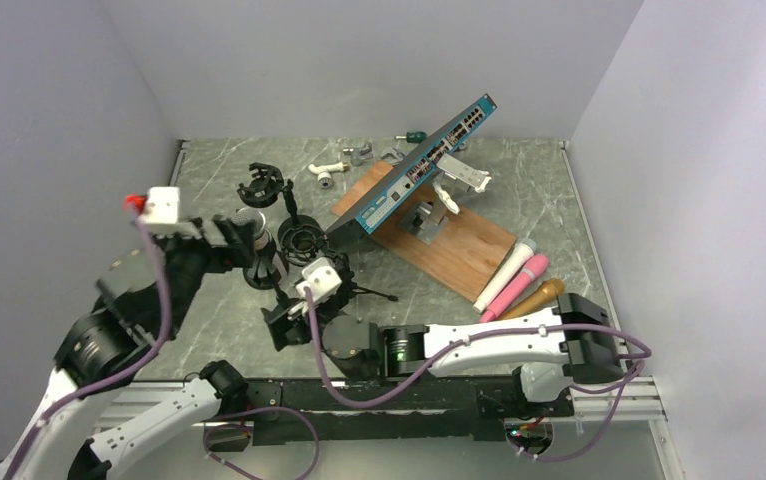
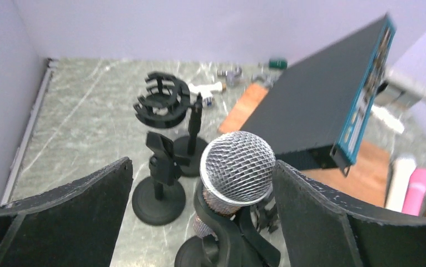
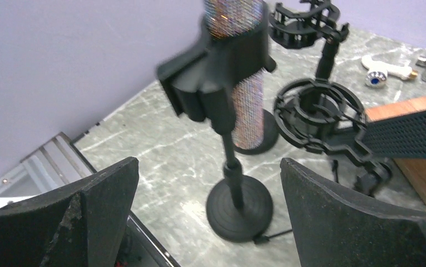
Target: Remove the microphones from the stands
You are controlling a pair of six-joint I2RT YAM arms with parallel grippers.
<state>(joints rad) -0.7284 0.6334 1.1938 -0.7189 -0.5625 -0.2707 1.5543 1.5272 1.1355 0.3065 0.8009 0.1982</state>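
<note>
The microphone [image 2: 237, 167] has a silver mesh head and a glittery body [image 3: 248, 105]. It stands upright in the black clip [image 3: 216, 78] of a small stand with a round base [image 3: 238, 208]. My left gripper [image 2: 202, 167] is open, with one finger on each side of the mesh head; the right finger [image 2: 333, 217] is close against it. In the top view the left gripper [image 1: 249, 240] is at the microphone [image 1: 251, 222]. My right gripper [image 3: 209, 164] is open and empty, high above the stand's base, which shows between its fingers. In the top view the right gripper [image 1: 284, 320] is just in front of the stand [image 1: 264, 268].
An empty clip stand [image 2: 158, 183] and a shock-mount stand [image 2: 163, 100] stand just behind the microphone, and another shock mount [image 3: 316, 114] stands to the right. A tilted network switch [image 1: 424, 165] leans over a wooden board [image 1: 449, 245]. White and pink microphones [image 1: 514, 280] lie at the right.
</note>
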